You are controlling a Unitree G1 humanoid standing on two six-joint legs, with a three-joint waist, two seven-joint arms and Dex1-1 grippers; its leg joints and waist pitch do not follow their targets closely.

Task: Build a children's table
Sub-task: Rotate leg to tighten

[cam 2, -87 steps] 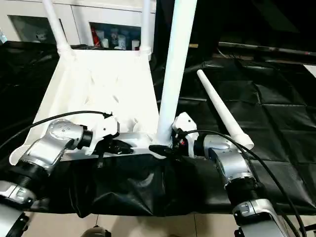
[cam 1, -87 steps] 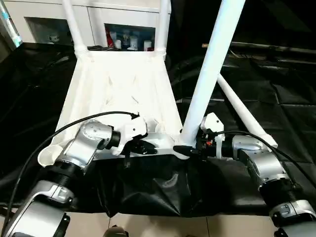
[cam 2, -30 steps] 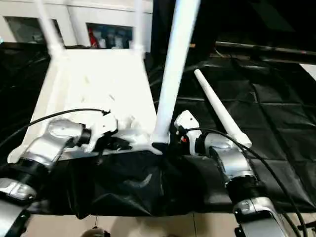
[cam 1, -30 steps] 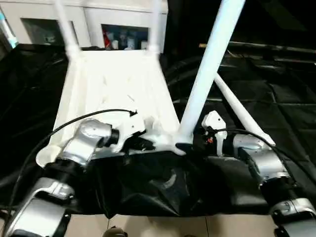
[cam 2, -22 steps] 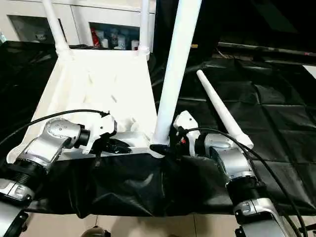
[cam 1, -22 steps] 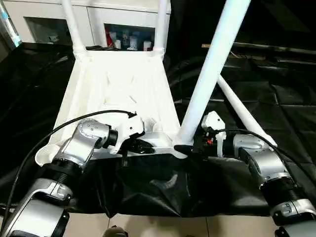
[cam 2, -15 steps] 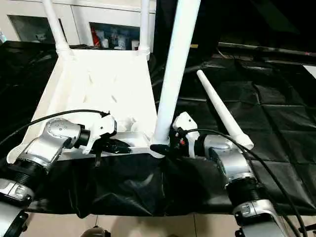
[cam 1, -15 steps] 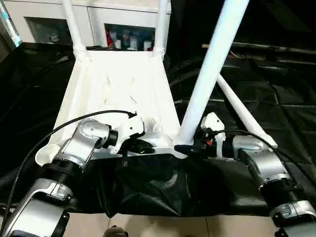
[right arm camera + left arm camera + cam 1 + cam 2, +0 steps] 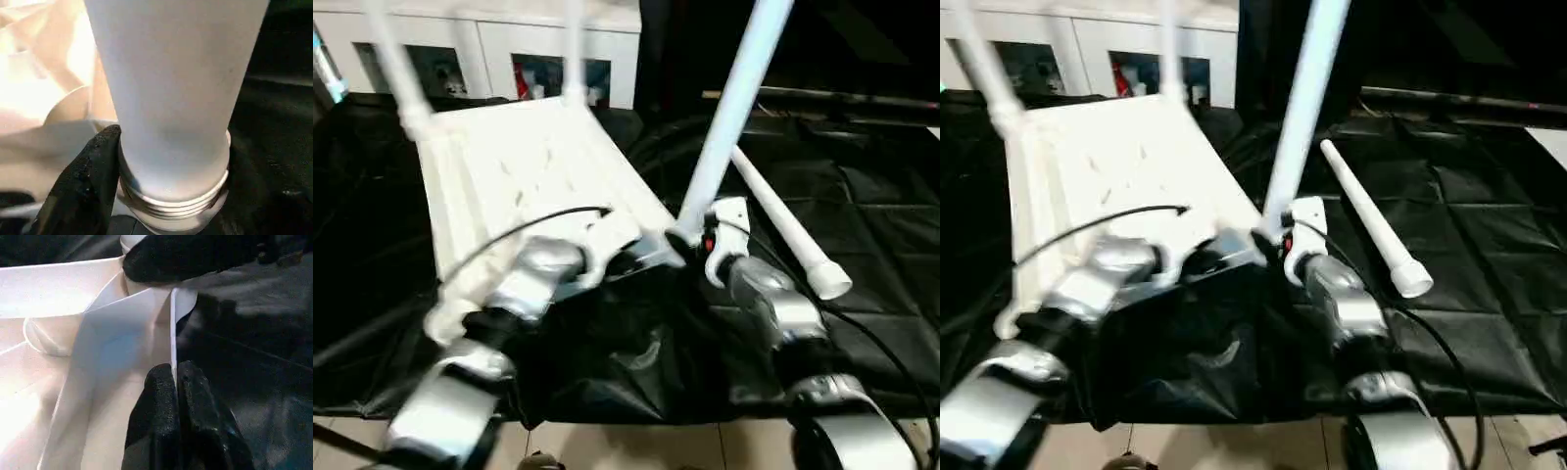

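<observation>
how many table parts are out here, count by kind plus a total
table top: 1
legs standing in the top's sockets: 3
loose leg lying on the black cloth: 1
total: 5

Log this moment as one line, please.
left pincer: pinching tabletop edge | right pincer: around third leg base | fourth leg: loose

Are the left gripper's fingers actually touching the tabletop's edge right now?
Touching. In the left wrist view the fingers of the left gripper are pinched shut on the thin rim of the tabletop.
</observation>
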